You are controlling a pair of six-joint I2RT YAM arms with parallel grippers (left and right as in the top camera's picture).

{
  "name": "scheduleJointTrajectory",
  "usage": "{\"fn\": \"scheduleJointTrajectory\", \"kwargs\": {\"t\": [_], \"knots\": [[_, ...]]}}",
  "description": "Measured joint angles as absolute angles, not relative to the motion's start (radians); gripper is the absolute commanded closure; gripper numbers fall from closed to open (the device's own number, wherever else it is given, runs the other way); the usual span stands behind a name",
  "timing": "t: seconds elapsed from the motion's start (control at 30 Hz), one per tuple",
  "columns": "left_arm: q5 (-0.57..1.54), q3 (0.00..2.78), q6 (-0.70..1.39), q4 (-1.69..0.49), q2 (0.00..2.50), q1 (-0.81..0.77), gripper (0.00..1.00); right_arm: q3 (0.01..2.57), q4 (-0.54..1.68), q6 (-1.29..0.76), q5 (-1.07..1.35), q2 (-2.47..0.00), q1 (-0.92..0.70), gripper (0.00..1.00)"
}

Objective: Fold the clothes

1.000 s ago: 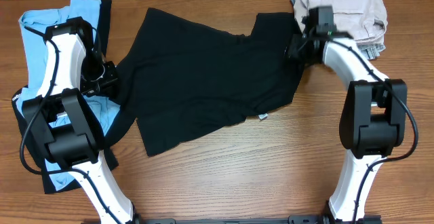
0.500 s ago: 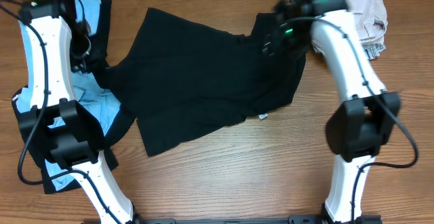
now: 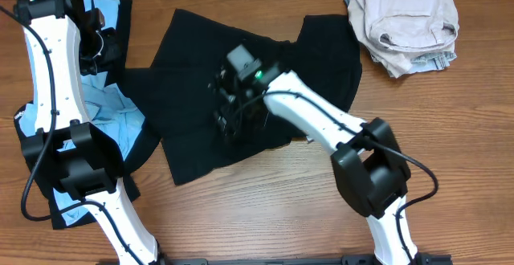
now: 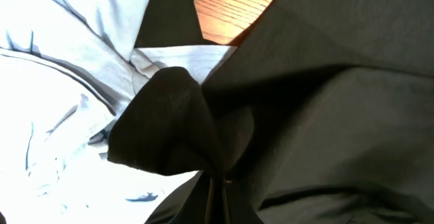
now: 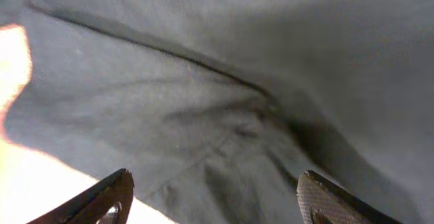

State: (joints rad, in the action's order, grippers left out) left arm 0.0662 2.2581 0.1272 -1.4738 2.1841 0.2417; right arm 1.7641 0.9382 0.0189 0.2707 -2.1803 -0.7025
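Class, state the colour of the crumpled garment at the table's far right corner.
The garment is beige; best seen overhead.

Spread black short-sleeved fabric T-shirt [image 3: 193, 80] lies mid-table on the brown wooden table [image 3: 265, 209]. Rumpled light-blue fabric garments [image 3: 112, 112] lie touching its left edge. Crumpled beige cloth pile [image 3: 405, 16] lies far right, apart.

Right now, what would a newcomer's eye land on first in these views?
The plain black short-sleeved T-shirt lies spread across the middle of the wooden table, with the right gripper open close over its centre. At the far left, the left gripper is shut on a bunched fold of that shirt, beside a crumpled light-blue garment. A beige fabric pile sits in the far right corner.
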Motion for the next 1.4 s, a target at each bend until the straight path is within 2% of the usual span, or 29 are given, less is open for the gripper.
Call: {"fn": "scheduleJointTrajectory", "kwargs": {"t": [0.17,0.5,0.67,0.77,0.83,0.93,1.03,1.07,1.1,1.4], "knots": [[0.068,2.258,0.123,-1.473,2.184,0.242,0.96,1.645,0.788,0.018,0.229,-2.18,-0.728,0.19],[0.067,2.258,0.12,-1.473,2.184,0.242,0.96,1.63,0.648,0.019,0.166,-2.18,-0.727,0.15],[0.067,2.258,0.112,-1.469,2.184,0.242,0.96,1.63,0.649,0.018,0.16,-2.18,-0.727,0.23],[0.067,2.258,0.105,-1.466,2.184,0.242,0.96,1.63,0.668,0.02,0.165,-2.182,-0.727,0.33],[0.067,2.258,0.104,-1.463,2.184,0.242,0.96,1.63,0.682,0.019,0.173,-2.184,-0.727,0.47],[0.067,2.258,0.104,-1.46,2.184,0.242,0.96,1.63,0.694,0.013,0.178,-2.186,-0.727,0.59],[0.067,2.258,0.104,-1.459,2.184,0.242,0.96,1.63,0.708,0.001,0.186,-2.186,-0.727,0.75],[0.067,2.258,0.104,-1.459,2.184,0.242,0.96,1.631,0.721,-0.004,0.188,-2.186,-0.726,0.82],[0.067,2.258,0.103,-1.459,2.184,0.242,0.96,1.634,0.745,-0.007,0.191,-2.186,-0.726,0.95],[0.067,2.258,0.101,-1.459,2.184,0.25,0.96,1.748,1.066,-0.081,0.207,-2.183,-0.713,0.96]]}}
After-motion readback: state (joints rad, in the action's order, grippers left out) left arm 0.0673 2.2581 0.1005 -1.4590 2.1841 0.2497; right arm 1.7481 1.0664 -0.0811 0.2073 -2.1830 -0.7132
